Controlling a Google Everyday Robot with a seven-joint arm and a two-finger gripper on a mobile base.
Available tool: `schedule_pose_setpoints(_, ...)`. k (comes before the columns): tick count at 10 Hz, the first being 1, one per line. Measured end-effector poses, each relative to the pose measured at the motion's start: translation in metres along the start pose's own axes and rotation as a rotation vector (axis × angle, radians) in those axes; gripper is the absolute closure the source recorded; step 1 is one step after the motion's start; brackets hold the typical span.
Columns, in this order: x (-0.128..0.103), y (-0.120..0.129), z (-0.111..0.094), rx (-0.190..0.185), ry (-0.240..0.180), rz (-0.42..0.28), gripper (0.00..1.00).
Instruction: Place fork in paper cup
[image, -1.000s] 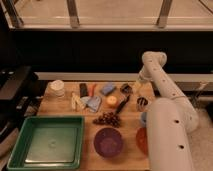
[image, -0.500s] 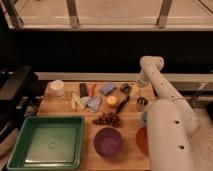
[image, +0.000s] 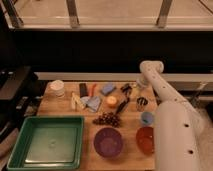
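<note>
The paper cup (image: 57, 88) is short, wide and white, and stands at the back left of the wooden table (image: 65, 111). A dark slender utensil (image: 122, 106), likely the fork, lies beside the orange fruit (image: 111, 101) near the table's middle right. My gripper (image: 129, 90) hangs low over the back right of the table, just above the utensil's far end. My white arm (image: 170, 120) runs down the right side of the view. The cup is far to the gripper's left.
A shiny metal cup (image: 142, 103) and a light-blue cup (image: 147, 118) stand under the arm. Grapes (image: 106, 119), a purple bowl (image: 108, 142), a red bowl (image: 145, 139), a green tray (image: 45, 142), a blue sponge (image: 107, 88), a blue cloth (image: 93, 102) and a banana (image: 77, 101) lie around.
The arm has dropped slightly, bringing the gripper lower over the back right of the table. The objects have not moved.
</note>
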Motion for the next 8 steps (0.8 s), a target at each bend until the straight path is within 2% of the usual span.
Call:
schedule_pose_setpoints(4,0.000,0.008,0.008,0.008,0.004,-0.056,0.20)
schedule_pose_setpoints(6,0.000,0.012,0.013,-0.003,0.006,-0.068,0.21)
schedule_pose_setpoints(8,0.000,0.015,0.015,-0.010,0.009,-0.072,0.37)
